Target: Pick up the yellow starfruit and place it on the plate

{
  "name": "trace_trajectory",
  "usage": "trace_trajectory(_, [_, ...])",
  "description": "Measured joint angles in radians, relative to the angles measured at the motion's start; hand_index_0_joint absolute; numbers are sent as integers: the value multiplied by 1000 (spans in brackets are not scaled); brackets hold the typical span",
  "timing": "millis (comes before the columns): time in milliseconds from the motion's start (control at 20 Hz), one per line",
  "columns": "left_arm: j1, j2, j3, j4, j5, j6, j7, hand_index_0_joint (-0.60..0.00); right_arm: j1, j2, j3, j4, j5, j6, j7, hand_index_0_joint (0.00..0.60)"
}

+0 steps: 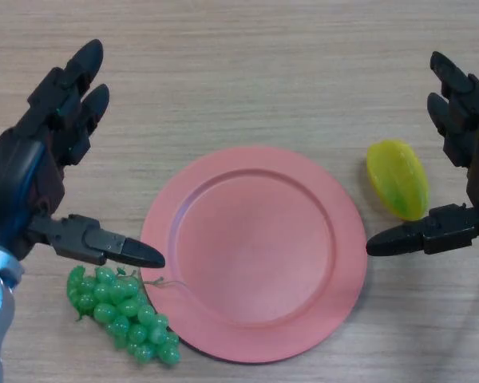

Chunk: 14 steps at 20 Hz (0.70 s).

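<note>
A yellow starfruit [398, 178] with a green tinge lies on the wooden table just right of the pink plate [254, 251]. The plate sits in the middle and has nothing on it. My right hand [465, 152] is open at the right edge, fingers straight and thumb stretched out just below the starfruit, which lies between the thumb and the fingers without being touched. My left hand [44, 148] is open at the left, its thumb reaching toward the plate's left rim.
A bunch of green grapes [124, 313] lies at the plate's lower left, touching its rim, just under my left thumb. The wooden table [247, 72] stretches away behind the plate.
</note>
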Motion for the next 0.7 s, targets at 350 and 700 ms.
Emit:
trace_trajectory(350, [2, 0, 1, 0, -3, 0, 1, 0, -19, 0, 8, 44, -37, -40, 0, 0])
trace_trajectory(700, [3, 2, 7, -1, -19, 6, 1, 0, -56, 0, 9, 109, -43, -53, -5, 0])
